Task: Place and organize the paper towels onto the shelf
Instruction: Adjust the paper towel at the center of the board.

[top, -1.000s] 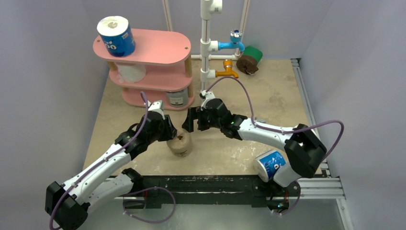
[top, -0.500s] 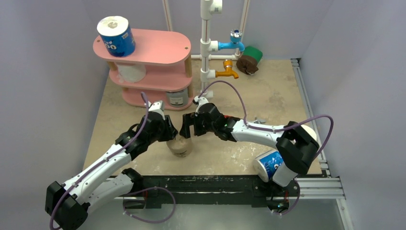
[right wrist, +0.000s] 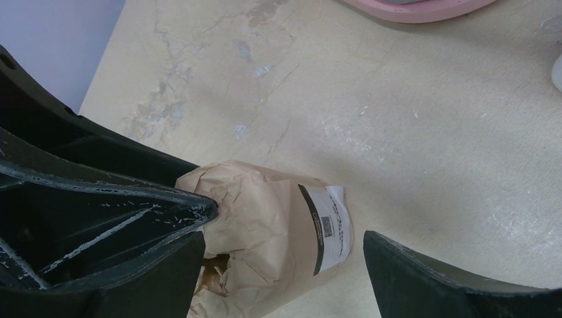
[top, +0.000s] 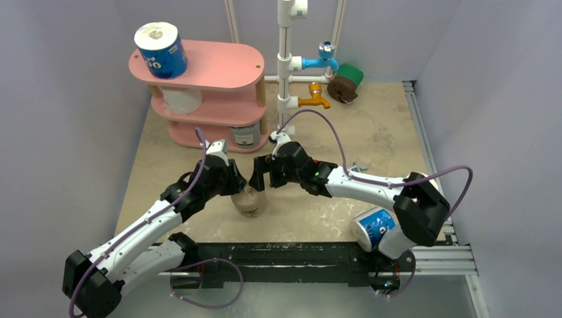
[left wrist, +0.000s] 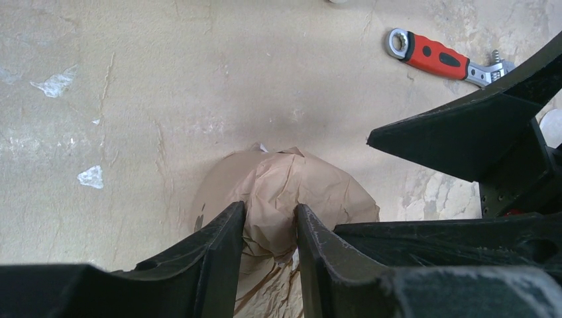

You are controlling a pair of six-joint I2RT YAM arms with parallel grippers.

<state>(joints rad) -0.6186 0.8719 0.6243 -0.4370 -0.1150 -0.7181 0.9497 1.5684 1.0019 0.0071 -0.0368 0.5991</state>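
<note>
1. Left gripper (left wrist: 268,228): jaws nearly together, clamped on the crumpled top of the brown-wrapped roll (left wrist: 285,185). The roll stands on the bench (top: 371,132) near centre, at 5 o'clock from the shelf (top: 219,66) and well apart from it.
2. Right gripper (right wrist: 285,242): jaws wide apart, the same roll between them. It grips nothing.
3. Done: the shelf, at 11 o'clock on the bench, carries three rolls.
   - blue roll (top: 160,50) on the top tier
   - white roll (top: 180,99) on the middle tier
   - grey roll (top: 245,134) on the bottom tier
4. Left: the held roll, plus three more.
   - green roll (top: 352,74) and second brown roll (top: 340,90) at 1 o'clock, by the pipe frame (top: 285,66)
   - second blue roll (top: 373,227) at 5 o'clock
5. Estimate: about halfway.
</note>
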